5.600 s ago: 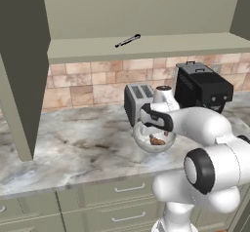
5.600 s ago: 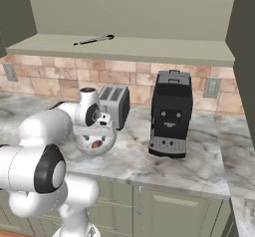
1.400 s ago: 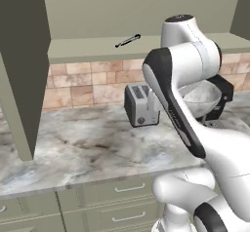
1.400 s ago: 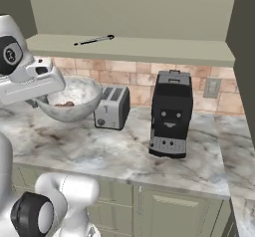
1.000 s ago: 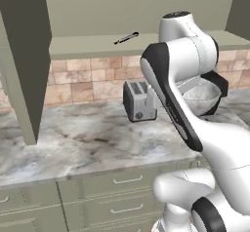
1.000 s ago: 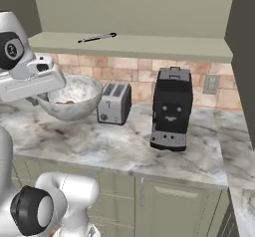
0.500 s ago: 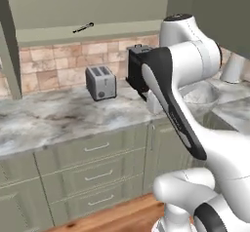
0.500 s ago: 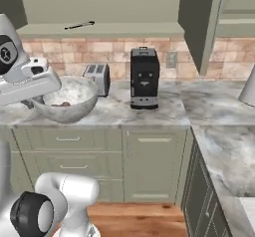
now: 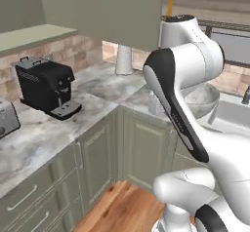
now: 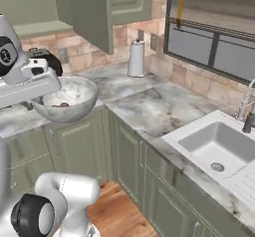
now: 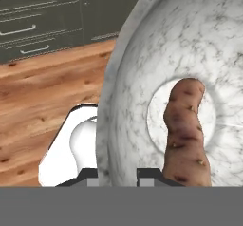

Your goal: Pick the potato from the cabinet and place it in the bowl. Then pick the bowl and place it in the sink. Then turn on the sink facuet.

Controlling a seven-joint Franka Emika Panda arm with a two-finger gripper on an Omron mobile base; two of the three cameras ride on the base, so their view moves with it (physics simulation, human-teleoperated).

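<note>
Change: half a second ago the base views faced the black coffee machine (image 9: 45, 87); now they have swung to the light grey rectangular sink (image 10: 214, 146), so the carry nears its end.
Hand: gripper (image 11: 117, 173) clamped tight on the rim of the round whitish marbled bowl (image 10: 67, 100), held in the air.
Potato: the reddish-brown oblong potato (image 11: 186, 130) lies at the bowl's bottom.
Faucet: slim silver tap (image 10: 247, 106) at the sink's far edge, untouched.

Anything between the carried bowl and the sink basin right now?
Nothing visible blocks it. The bowl, with the potato inside, is held up by the tool above counter height. Between it and the sink lies bare marble counter; the white jug stands back by the wall, and the faucet is on the basin's far side.
</note>
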